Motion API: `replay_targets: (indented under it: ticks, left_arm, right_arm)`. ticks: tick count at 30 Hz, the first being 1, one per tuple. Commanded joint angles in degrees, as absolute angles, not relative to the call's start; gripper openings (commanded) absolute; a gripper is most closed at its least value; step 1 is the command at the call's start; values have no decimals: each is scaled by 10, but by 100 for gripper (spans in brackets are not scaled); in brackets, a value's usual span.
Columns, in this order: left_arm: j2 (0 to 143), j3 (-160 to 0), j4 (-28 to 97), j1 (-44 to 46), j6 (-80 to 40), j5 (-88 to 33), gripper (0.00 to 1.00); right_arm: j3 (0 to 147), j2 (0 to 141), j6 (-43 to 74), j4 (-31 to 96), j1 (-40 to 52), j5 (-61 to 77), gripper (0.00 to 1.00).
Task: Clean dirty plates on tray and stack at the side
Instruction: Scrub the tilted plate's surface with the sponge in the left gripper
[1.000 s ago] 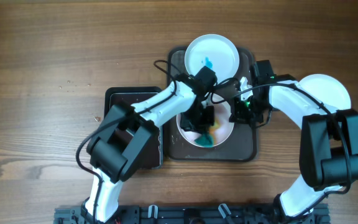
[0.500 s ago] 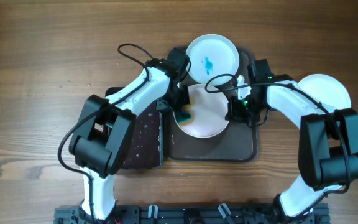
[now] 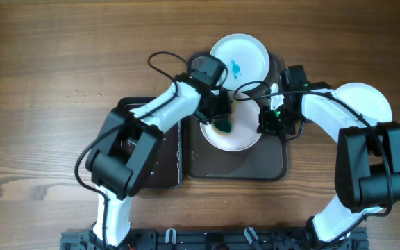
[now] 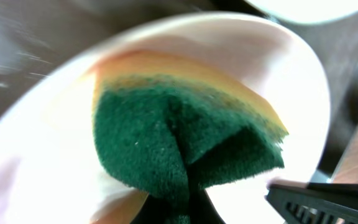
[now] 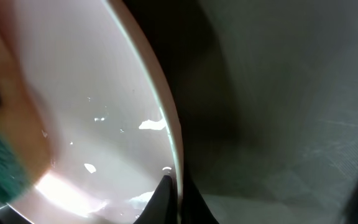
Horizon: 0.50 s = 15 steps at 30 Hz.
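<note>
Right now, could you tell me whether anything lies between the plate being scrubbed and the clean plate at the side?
Nothing loose visible: between the scrubbed plate and the side plate lie only the tray rim and the right arm itself.

Overhead sharp and evenly lit; wrist views blurred, plate (image 5: 98,112) glinting.

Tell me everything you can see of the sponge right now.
The sponge has a dark green, fibrous scouring face over a yellow-orange foam layer. The left gripper, shut on it, pinches it into a fold creased down the middle. It lies against the white plate on the tray, inside the plate's rim. From overhead only a small green and yellow patch shows beside the gripper.
</note>
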<state>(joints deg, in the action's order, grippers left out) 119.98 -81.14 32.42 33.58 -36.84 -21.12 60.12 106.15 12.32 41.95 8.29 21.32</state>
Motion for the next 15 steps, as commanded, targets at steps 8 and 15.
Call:
replay_targets:
  ticks: [8,15]
  left_arm:
    - [1215,-809,328,390,-394,-277,4]
    - [1207,-809,418,376,-363,-244,4]
  right_arm:
    - [591,1078,102,427,86,176,4]
    - [591,1078,102,427,86,176,4]
